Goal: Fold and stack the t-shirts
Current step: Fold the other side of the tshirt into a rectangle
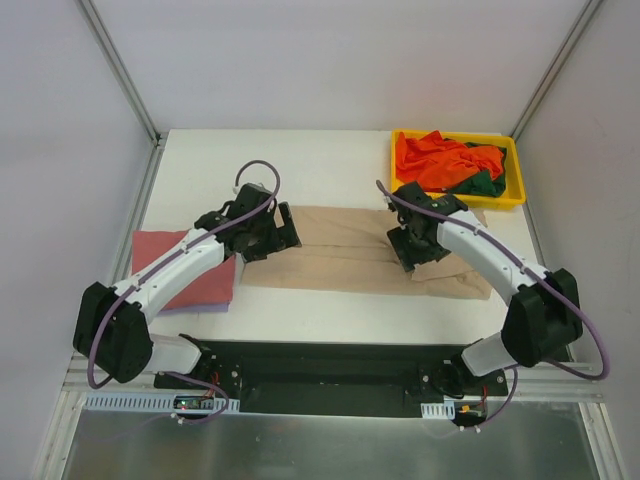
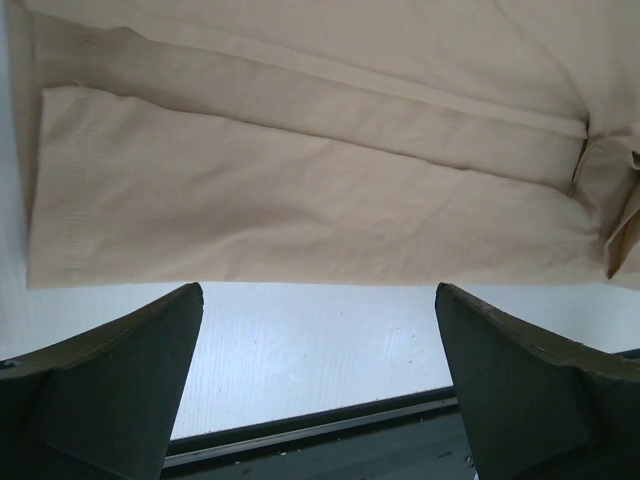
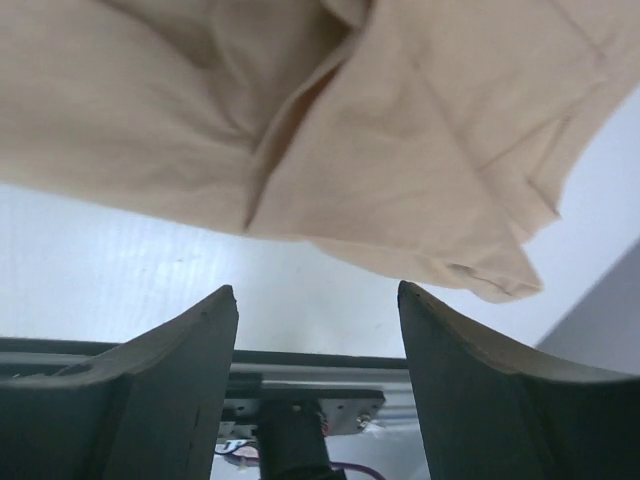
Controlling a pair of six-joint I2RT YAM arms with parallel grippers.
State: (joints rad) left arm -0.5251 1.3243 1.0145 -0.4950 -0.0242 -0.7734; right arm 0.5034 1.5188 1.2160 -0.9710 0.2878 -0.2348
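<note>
A large tan-beige t-shirt lies folded lengthwise across the middle of the table. It fills the top of the left wrist view and the right wrist view. My left gripper is open and empty above the shirt's left end; my right gripper is open and empty above its bunched right part. A folded dusty red shirt rests at the left on a pale lilac one. Bright orange and dark green shirts lie crumpled in the tray.
The yellow plastic tray stands at the back right corner. White walls with metal posts close in the table on three sides. The table's near edge and a dark rail show below the shirt.
</note>
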